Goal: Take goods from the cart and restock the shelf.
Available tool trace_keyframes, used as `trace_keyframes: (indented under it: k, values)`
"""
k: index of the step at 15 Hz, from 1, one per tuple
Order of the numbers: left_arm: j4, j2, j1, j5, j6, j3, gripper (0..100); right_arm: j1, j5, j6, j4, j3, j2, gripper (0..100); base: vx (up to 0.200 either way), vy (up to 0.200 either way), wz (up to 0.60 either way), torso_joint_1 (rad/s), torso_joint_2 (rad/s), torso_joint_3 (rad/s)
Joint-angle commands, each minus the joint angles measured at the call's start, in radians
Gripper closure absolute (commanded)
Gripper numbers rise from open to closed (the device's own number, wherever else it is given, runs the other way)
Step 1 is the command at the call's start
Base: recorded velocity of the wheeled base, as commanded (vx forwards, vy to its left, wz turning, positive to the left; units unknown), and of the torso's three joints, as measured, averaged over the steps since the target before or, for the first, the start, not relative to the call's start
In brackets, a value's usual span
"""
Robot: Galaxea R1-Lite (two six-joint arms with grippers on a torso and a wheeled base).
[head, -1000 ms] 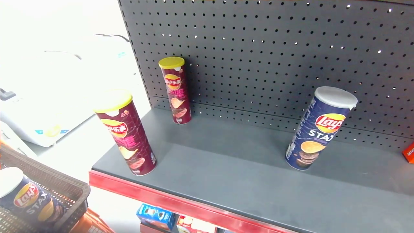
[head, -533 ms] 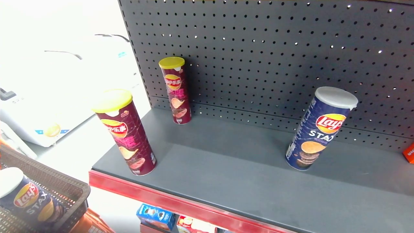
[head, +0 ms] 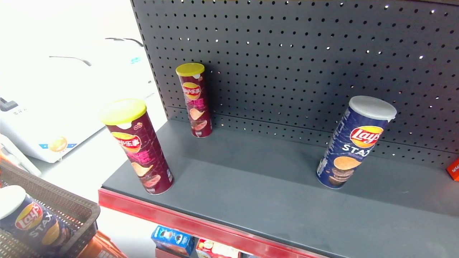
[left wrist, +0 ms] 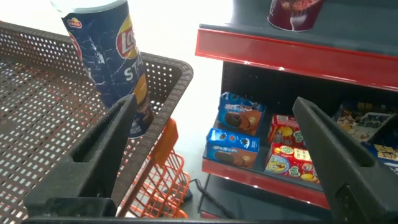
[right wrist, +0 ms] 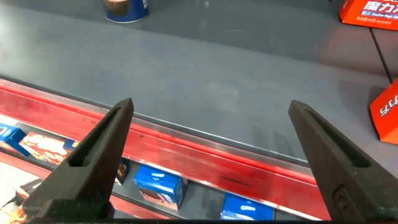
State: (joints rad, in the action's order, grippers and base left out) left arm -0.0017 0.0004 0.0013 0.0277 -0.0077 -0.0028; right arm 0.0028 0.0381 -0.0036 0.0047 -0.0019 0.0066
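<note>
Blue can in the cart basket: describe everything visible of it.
The blue can is a tall tube, dark blue with a red-and-yellow logo, white lettering and a chip picture, capped by a pale lid. It stands on end, slightly tilted, inside the dark mesh basket, close to the wall nearest the shelf. The open left pincer is near but not around it.

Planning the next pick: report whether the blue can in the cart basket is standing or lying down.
Standing. The blue can stands on end inside the basket, near its corner, its white lid uppermost.
</note>
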Motion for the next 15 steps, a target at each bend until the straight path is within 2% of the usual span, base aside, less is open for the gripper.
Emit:
trace_keyframes:
  k: [1, 2, 4, 12, 13, 14, 15]
  values:
    - [-0.001, 0.0, 0.0, 0.001, -0.002, 0.0, 0, 0.0, 0.0, 0.001, 0.0, 0.0, 0.001, 0, 0.0, 0.0, 0.0, 0.0, 0.0, 0.0]
    - [-0.001, 0.0, 0.0, 0.003, -0.003, 0.0, 0, 0.0, 0.0, 0.001, 0.0, 0.0, 0.0, 0, 0.0, 0.0, 0.0, 0.0, 0.0, 0.0]
    - [-0.001, 0.0, 0.0, 0.001, -0.003, 0.0, 0, 0.0, 0.0, 0.001, 0.0, -0.001, 0.0, 0, 0.0, 0.0, 0.6, -0.002, 0.0, 0.005]
    - [-0.001, 0.0, 0.0, 0.003, -0.002, 0.0, 0, 0.0, 0.0, 0.002, 0.0, 0.0, 0.0, 0, 0.0, 0.0, 0.0, 0.0, 0.0, 0.0]
    - [-0.004, 0.0, 0.002, 0.009, 0.002, -0.022, 0, 0.0, 0.0, 0.002, 0.0, 0.0, 0.0, 0, 0.0, 0.0, 0.0, 0.0, 0.0, 0.0]
    - [0.006, 0.067, -0.004, 0.015, 0.015, -0.155, 0, 0.0, 0.0, 0.002, 0.0, -0.001, 0.0, 0, 0.0, 0.0, 0.0, 0.0, 0.0, 0.0]
    - [0.039, 0.21, 0.002, 0.032, 0.015, -0.269, 0, 0.0, 0.0, 0.002, 0.0, -0.001, 0.0, 0, 0.0, 0.0, 0.0, 0.0, 0.0, 0.0]
